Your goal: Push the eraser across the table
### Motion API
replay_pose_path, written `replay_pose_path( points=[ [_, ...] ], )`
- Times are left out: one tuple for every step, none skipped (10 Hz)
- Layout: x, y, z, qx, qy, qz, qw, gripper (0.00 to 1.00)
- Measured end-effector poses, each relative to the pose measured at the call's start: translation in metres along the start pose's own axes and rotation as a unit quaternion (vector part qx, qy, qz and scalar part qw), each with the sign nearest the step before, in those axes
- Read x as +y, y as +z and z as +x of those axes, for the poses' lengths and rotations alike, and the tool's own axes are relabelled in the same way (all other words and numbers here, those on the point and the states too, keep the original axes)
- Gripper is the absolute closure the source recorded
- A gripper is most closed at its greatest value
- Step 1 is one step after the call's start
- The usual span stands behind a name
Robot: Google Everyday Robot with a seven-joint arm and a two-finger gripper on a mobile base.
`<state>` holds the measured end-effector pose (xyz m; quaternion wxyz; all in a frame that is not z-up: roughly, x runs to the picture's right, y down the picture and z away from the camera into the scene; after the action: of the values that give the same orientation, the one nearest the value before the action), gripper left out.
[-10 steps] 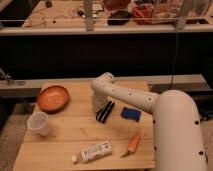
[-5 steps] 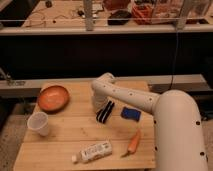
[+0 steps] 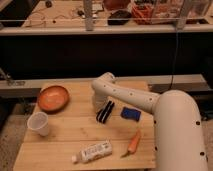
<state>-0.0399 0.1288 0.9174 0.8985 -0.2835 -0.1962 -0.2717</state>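
Note:
The eraser (image 3: 105,112), a small black block with pale stripes, lies near the middle of the light wooden table (image 3: 60,150). My white arm reaches from the lower right across the table. The gripper (image 3: 99,103) hangs down at the arm's far end, right at the eraser's upper left end, seemingly touching it.
An orange bowl (image 3: 52,98) sits at the back left. A white cup (image 3: 39,123) stands at the left edge. A white tube-like bottle (image 3: 93,151) lies near the front. A carrot (image 3: 133,143) lies front right. A blue block (image 3: 130,113) lies right of the eraser.

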Motion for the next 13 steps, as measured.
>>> replay_pose_path(
  points=[
    [-0.0005,0.0,0.0002,0.0,-0.001,0.0,1.0,1.0],
    [-0.001,0.0003,-0.0003,0.001,-0.002,0.0,1.0,1.0],
    [-0.0013,0.0005,-0.0008,0.001,-0.003,0.0,1.0,1.0],
    [-0.0015,0.0009,-0.0015,0.001,-0.005,0.0,1.0,1.0],
    [-0.0014,0.0011,-0.0018,0.001,-0.006,0.0,1.0,1.0],
    [-0.0014,0.0011,-0.0017,0.001,-0.006,0.0,1.0,1.0],
    [-0.0014,0.001,-0.0013,0.002,-0.006,0.0,1.0,1.0],
    [-0.0014,0.0011,-0.0015,0.002,-0.007,0.0,1.0,1.0],
    [-0.0007,0.0013,-0.0018,0.002,-0.008,-0.001,1.0,1.0],
    [0.0002,0.0007,-0.0014,0.002,-0.008,-0.001,1.0,1.0],
    [0.0011,0.0004,-0.0005,0.002,-0.008,-0.001,1.0,1.0],
    [0.0016,0.0003,-0.0002,0.002,-0.008,-0.001,1.0,1.0],
    [0.002,0.0003,-0.0001,0.002,-0.008,-0.001,1.0,1.0]
  ],
)
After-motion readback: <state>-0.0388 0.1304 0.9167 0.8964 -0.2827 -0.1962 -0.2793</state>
